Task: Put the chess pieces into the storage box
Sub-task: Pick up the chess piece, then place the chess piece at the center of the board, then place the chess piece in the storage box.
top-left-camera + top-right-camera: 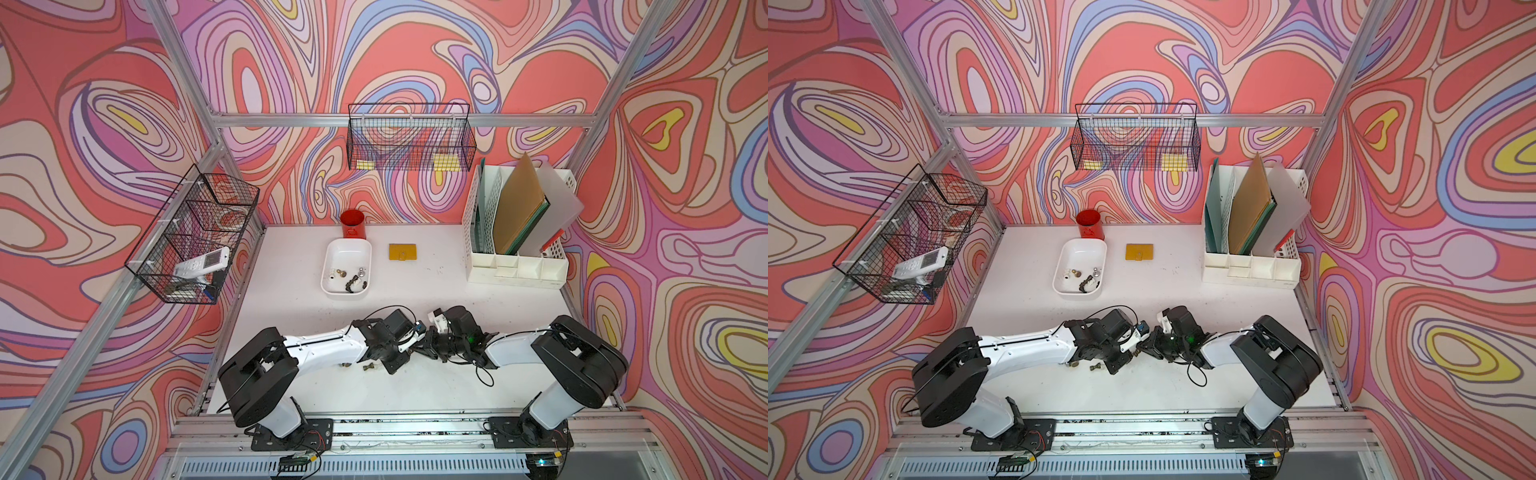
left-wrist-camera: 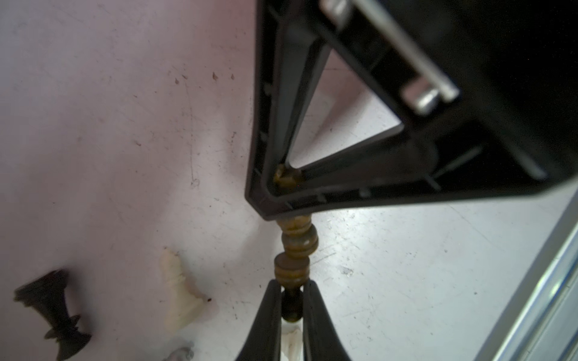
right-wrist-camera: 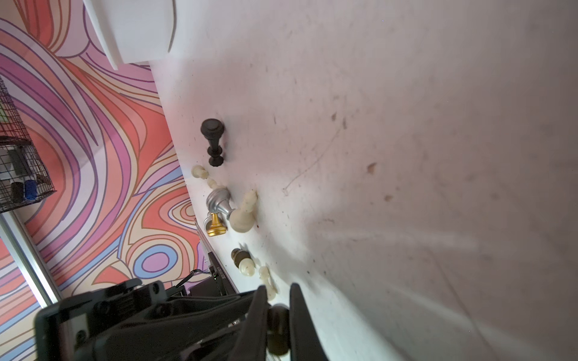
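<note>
A brass chess piece (image 2: 297, 243) is held off the table by both grippers. My left gripper (image 2: 292, 286) is shut on one end of it. My right gripper (image 3: 278, 289) is shut on the other end, which looks dark and round (image 3: 276, 325). The white storage box (image 1: 349, 246) stands at the middle back with several chess pieces (image 1: 353, 282) in it. Loose pieces lie on the table: a black one (image 3: 213, 140), a silver one (image 3: 219, 203), a white one (image 3: 244, 212) and a gold one (image 3: 215, 226). Two small pieces (image 1: 368, 368) lie by my left arm (image 1: 324, 347).
A red cup (image 1: 352, 223) stands behind the box and a yellow card (image 1: 402, 252) lies to its right. A white file rack (image 1: 515, 232) fills the back right corner. Wire baskets hang on the left wall (image 1: 195, 232) and the back wall (image 1: 411, 137).
</note>
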{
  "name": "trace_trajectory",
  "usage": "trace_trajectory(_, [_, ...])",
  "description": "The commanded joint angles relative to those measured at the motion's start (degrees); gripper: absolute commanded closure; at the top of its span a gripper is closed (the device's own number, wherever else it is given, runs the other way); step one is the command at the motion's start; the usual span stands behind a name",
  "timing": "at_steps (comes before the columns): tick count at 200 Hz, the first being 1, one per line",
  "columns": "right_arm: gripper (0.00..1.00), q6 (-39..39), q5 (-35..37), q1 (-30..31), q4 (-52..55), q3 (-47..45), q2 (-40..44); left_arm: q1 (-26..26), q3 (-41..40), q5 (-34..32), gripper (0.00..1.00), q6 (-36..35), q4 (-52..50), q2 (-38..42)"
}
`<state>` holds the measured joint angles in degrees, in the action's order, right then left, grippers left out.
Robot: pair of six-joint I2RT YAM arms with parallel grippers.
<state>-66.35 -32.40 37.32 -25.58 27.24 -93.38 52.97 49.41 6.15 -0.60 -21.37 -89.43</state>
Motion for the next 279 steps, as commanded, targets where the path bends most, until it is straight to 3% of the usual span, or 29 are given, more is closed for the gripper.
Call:
trace_trajectory(1, [0.92,4.3,2.4,0.3,6.2,2.7,0.1,0.4,2.8,-1.4,0.98,-0.3,-5.2,1.4])
trace_trajectory(82, [0.86,15.7,10.7,0.3,24.6,10.8,2.1,0.3,6.5,-3.1,0.97,-1.7,-13.6,12.2])
trace_trajectory(111, [0.73,17.8,12.4,0.5,28.3,13.0,2.7,-0.6,9.8,-4.8,0.97,-1.9,-16.3,13.7])
trace_trajectory(158, [0.7,19.1,13.8,0.7,31.4,14.8,4.8,-4.3,14.7,-3.7,0.97,-3.3,-19.2,14.2])
trace_trajectory(197, [0.67,19.4,15.6,0.9,32.2,15.1,8.5,-10.4,18.7,-2.3,0.97,-5.2,-20.5,13.5])
trace_trajectory(237, [0.67,21.5,18.9,0.8,35.4,16.4,10.9,-18.7,28.6,-4.2,0.96,-7.6,-22.9,4.4])
trace_trajectory(279, [0.67,22.2,19.7,0.8,35.5,16.0,12.5,-28.8,48.2,-9.8,0.97,-11.3,-31.7,-18.5])
